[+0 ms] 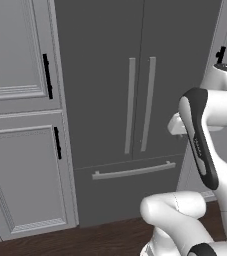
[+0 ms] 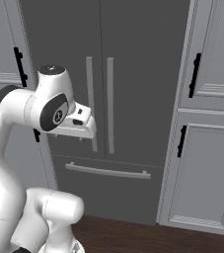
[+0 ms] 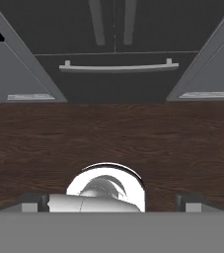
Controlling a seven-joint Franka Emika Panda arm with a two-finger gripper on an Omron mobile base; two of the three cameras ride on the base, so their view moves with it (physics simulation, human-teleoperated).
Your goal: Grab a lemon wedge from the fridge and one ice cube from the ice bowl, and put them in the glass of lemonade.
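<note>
The fridge (image 1: 100,75) stands straight ahead, tall and dark grey, with both doors shut. Its two long bar handles (image 1: 139,105) run side by side down the middle, and a drawer handle (image 1: 133,170) lies across below them. From the right base view the fridge (image 2: 143,74) shows the same shut front. My gripper (image 3: 111,203) is open, its fingertips (image 3: 30,203) wide apart with nothing between them, aimed down at the floor before the fridge drawer (image 3: 113,84). The hand (image 2: 79,127) hangs in front of the middle of the fridge, apart from it. The lemon wedge, ice bowl and glass of lemonade are out of view.
Light grey panelled cabinets (image 1: 20,165) with black handles (image 1: 58,142) flank the fridge on the left, and more cabinets (image 2: 207,168) stand on the right. Dark wooden floor (image 3: 111,138) stretches between my base and the fridge.
</note>
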